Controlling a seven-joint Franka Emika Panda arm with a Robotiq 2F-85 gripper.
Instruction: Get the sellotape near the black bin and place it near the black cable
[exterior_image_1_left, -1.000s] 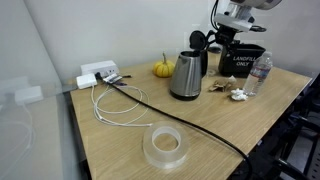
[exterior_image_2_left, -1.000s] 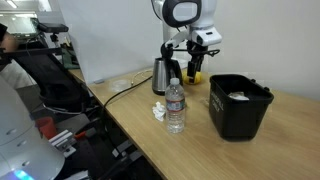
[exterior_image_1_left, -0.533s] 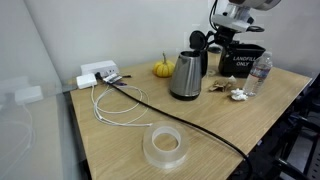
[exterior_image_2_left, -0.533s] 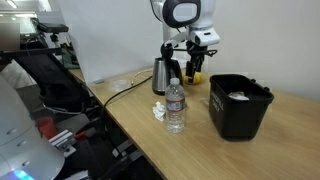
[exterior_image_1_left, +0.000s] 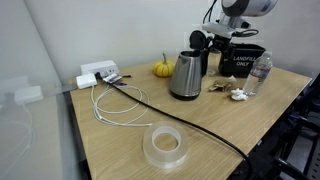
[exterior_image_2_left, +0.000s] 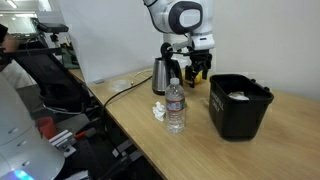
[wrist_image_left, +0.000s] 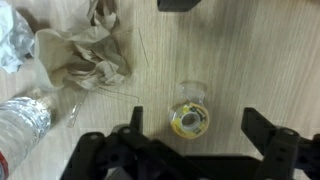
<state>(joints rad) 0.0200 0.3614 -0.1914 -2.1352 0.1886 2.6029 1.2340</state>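
- Gripper (wrist_image_left: 193, 132): fingers spread wide, nothing held.
- Sellotape (wrist_image_left: 190, 119): flat on the table (wrist_image_left: 260, 60), between the fingers (untouched).
- Crumpled paper (wrist_image_left: 85, 50): lying near the sellotape.

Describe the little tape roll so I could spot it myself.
Go to the table corner with the black bin and silver kettle. On the wood there, beside crumpled brown paper and a water bottle, lies the sellotape. It is small and yellow, unlike the big clear tape ring.
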